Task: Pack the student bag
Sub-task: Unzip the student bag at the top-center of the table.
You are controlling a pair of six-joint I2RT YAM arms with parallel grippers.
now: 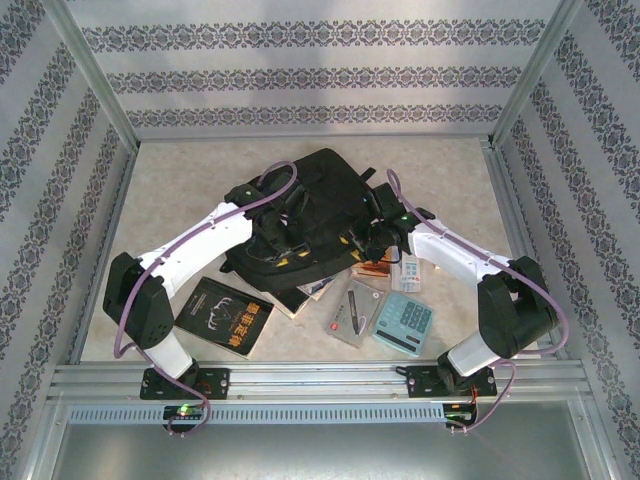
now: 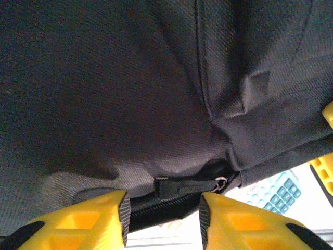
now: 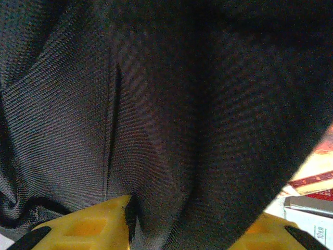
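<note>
Packing looks barely begun: the student bag point(image 1: 310, 215) lies mid-bench point(image 1: 180, 180), while a black book point(image 1: 225, 317), a grey case point(image 1: 352, 312) and a calculator point(image 1: 404, 323) lie outside it, on the bag's arm-side. The right pincer point(image 3: 184, 216) is closing on a fold of bag fabric. The left pincer point(image 2: 164, 208) straddles the bag's zip edge — gripping or not, I cannot tell. The bag's inside is hidden.

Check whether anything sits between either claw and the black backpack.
Nothing visible does. The zipper edge of the black soft fabric backpack runs between the yellow fingers of the left claw, and its cloth fills the gap between the fingers of the right claw.
</note>
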